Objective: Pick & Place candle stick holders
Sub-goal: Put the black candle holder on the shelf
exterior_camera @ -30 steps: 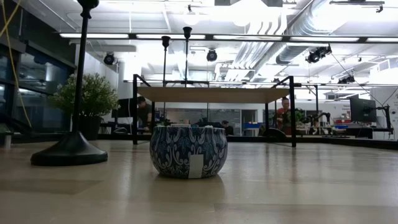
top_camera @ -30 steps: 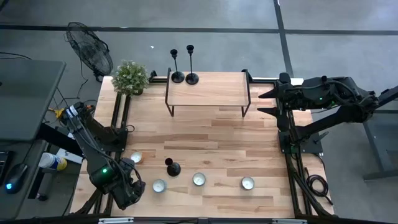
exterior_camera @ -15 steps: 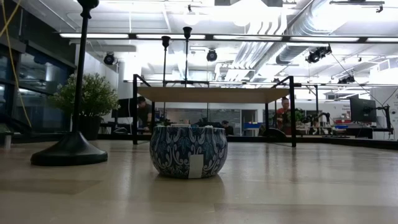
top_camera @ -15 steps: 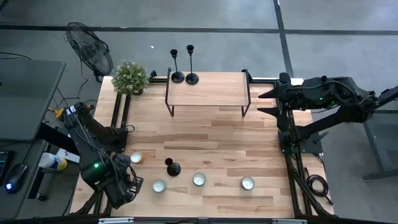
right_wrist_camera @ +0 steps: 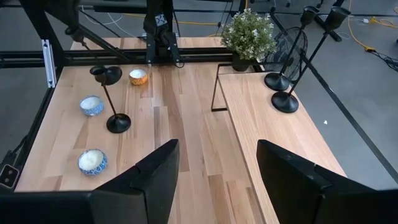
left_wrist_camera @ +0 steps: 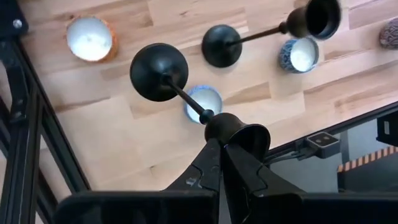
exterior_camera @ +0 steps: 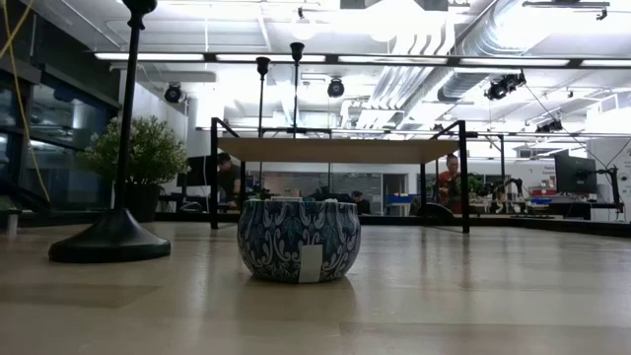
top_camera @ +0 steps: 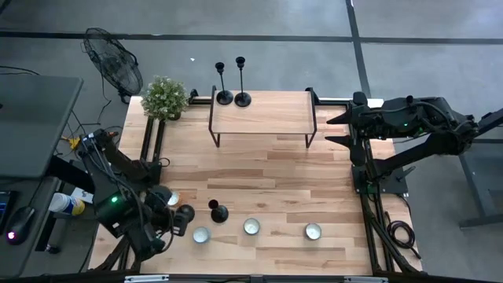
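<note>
Black metal candlestick (left_wrist_camera: 186,93) was clamped at its cup end by the left gripper (left_wrist_camera: 221,149), base lifted above the table's (top_camera: 259,169) near-left corner. Right gripper (right_wrist_camera: 214,168) stood released, idle beside the shelf (top_camera: 262,114).

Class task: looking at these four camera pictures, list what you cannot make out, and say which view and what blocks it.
- High view: the left hand and most of its slim matte-black metal candlestick lie under the dark left arm.
- Low view: the top of the near black candlestick is cut off by the picture's upper edge.
- Low view: the blue patterned candle tin blocks the table behind it.
</note>
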You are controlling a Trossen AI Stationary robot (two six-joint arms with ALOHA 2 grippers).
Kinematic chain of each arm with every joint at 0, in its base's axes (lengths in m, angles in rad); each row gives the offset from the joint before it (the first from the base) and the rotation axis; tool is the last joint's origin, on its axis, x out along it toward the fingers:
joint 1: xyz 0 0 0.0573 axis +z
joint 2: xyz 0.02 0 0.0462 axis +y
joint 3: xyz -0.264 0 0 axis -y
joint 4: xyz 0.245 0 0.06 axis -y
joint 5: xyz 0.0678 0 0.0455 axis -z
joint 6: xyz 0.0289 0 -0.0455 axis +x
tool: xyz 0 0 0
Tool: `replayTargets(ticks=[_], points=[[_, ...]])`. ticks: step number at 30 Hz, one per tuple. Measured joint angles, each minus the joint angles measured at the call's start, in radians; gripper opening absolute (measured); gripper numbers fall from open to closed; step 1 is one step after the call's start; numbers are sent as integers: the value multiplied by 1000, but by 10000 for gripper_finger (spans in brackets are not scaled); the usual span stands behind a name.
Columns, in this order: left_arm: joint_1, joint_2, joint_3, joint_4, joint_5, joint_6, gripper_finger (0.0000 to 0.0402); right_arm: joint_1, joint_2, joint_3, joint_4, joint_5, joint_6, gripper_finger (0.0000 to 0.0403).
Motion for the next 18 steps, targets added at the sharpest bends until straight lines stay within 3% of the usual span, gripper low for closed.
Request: replayTargets(ticks=[10,18], points=[[145,-63,3,0,25,218,0,0,0,0,0,0,0,208],[332,-132,3,0,30,448,0,0,0,0,0,0,1,208]])
